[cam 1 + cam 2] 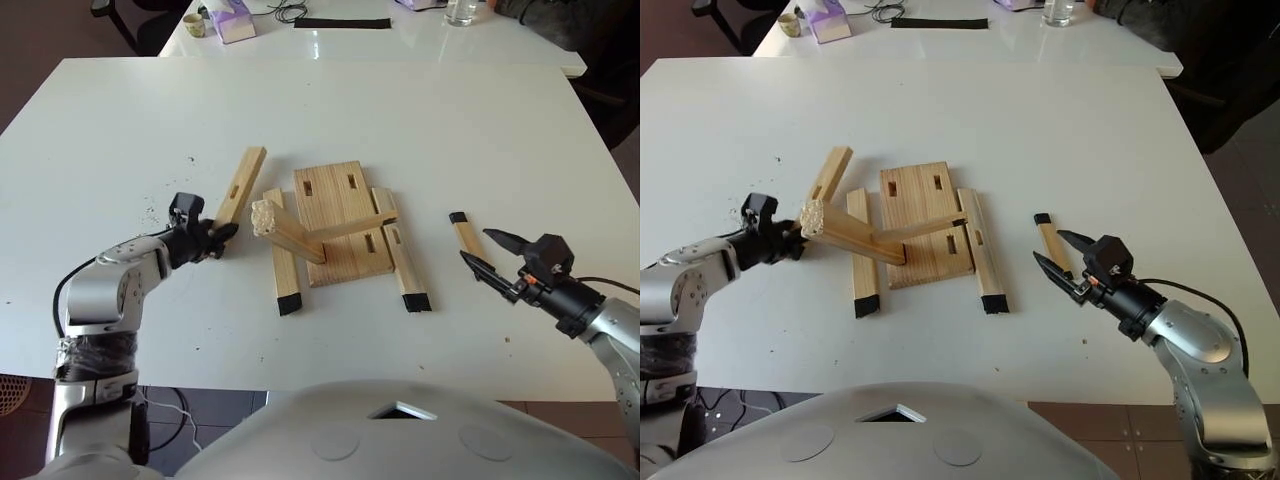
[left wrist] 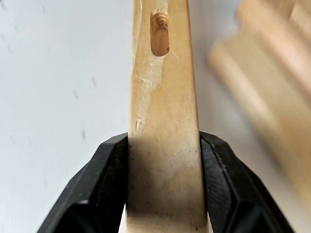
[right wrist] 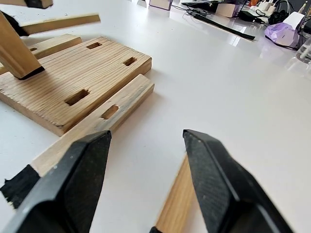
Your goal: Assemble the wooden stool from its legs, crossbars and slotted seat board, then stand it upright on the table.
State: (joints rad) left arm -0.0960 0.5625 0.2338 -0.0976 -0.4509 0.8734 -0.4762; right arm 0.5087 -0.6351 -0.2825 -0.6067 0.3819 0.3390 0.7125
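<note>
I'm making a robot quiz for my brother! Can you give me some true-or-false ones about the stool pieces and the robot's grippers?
1. The left gripper is shut on a wooden leg. True.
2. The right gripper is holding a piece of wood. False: it is open and holds nothing, and it sits just over a short piece lying on the table.
3. The seat board lies flat on the table. True.
4. The stool is finished and standing up. False: one tilted leg rests on the seat board, and other legs lie flat beside it.
</note>
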